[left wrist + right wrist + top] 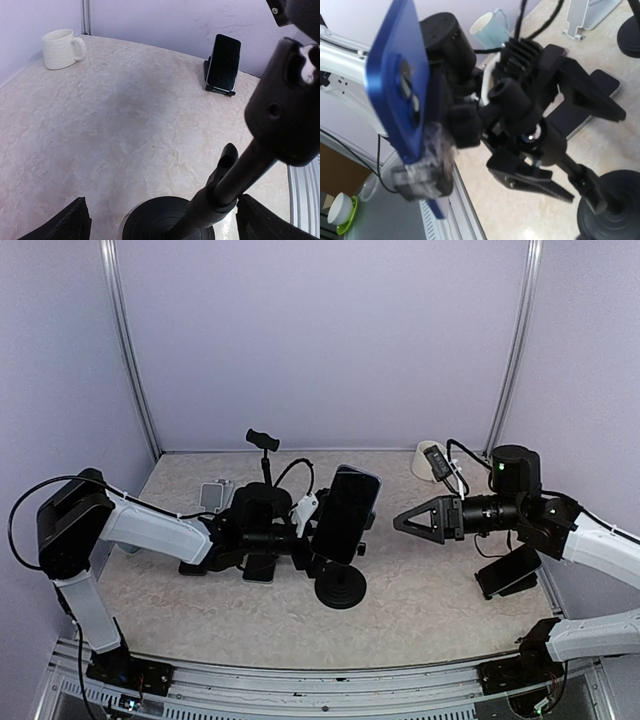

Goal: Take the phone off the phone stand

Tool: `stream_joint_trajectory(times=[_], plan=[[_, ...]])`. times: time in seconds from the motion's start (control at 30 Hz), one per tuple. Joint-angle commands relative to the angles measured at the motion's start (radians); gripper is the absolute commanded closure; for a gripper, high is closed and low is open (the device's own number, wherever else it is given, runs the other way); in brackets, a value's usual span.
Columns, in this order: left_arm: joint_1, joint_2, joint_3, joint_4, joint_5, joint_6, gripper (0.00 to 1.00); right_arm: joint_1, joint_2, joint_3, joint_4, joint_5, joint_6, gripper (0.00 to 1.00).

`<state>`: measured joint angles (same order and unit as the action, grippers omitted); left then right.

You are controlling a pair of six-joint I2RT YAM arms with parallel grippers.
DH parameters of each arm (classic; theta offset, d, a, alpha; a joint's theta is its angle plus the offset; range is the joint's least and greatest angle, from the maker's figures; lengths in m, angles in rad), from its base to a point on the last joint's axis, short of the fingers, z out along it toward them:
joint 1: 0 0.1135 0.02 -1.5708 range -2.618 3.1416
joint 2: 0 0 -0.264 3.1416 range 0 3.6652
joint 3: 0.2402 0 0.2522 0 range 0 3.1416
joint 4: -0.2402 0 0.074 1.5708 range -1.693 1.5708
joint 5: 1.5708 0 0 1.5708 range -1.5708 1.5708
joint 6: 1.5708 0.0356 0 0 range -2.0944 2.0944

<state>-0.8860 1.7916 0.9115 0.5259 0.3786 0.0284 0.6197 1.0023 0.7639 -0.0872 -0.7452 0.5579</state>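
The phone (347, 512) is dark-faced with a blue back (395, 80) and sits tilted in the clamp of a black stand with a round base (340, 590). My left gripper (312, 540) is open, with a finger on each side of the stand's pole (240, 175), which lies close to the right finger (265, 220). My right gripper (397, 523) points at the phone's right edge from a short gap away. Its jaws look apart and empty. My own right fingers do not show in the right wrist view.
A second phone on a small stand (510, 575) is at the right and also shows in the left wrist view (223, 62). A white mug (60, 48) is at the back right. A bare clamp stand (263, 445) and a small grey device (215, 493) stand behind my left arm.
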Motion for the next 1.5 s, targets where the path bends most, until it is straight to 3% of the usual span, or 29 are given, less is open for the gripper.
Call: stream_joint_trajectory(times=[0.0,0.17,0.43,0.63,0.73,0.8,0.9,1.03,1.17,1.47], plan=[[0.004,-0.027,-0.019,-0.075,-0.067,0.003,0.01,0.008,0.017,0.029,-0.011,-0.025,-0.011,0.16],[0.002,-0.091,-0.104,-0.093,-0.110,0.007,0.01,0.010,0.023,0.022,0.002,-0.024,0.007,0.17],[0.011,-0.448,-0.317,-0.122,-0.380,-0.042,0.01,0.046,0.042,0.048,0.004,-0.012,0.018,0.19],[0.021,-0.796,-0.445,-0.142,-0.687,-0.282,0.01,0.101,0.074,0.085,0.008,0.012,0.022,0.20],[0.030,-0.933,-0.422,-0.298,-0.804,-0.432,0.01,0.123,0.087,0.110,-0.010,0.036,0.022,0.21],[0.039,-0.990,-0.391,-0.369,-0.807,-0.458,0.01,0.141,0.094,0.124,-0.016,0.051,0.023,0.22],[0.039,-0.978,-0.314,-0.537,-0.824,-0.512,0.01,0.163,0.102,0.141,-0.024,0.076,0.024,0.25],[0.030,-0.911,-0.231,-0.670,-0.741,-0.524,0.01,0.181,0.118,0.161,-0.051,0.108,0.025,0.32],[-0.065,-0.876,-0.195,-0.694,-0.736,-0.519,0.01,0.192,0.126,0.177,-0.068,0.135,0.026,0.38],[-0.247,-0.744,-0.044,-0.783,-0.882,-0.571,0.01,0.201,0.137,0.189,-0.086,0.165,0.033,0.48]])
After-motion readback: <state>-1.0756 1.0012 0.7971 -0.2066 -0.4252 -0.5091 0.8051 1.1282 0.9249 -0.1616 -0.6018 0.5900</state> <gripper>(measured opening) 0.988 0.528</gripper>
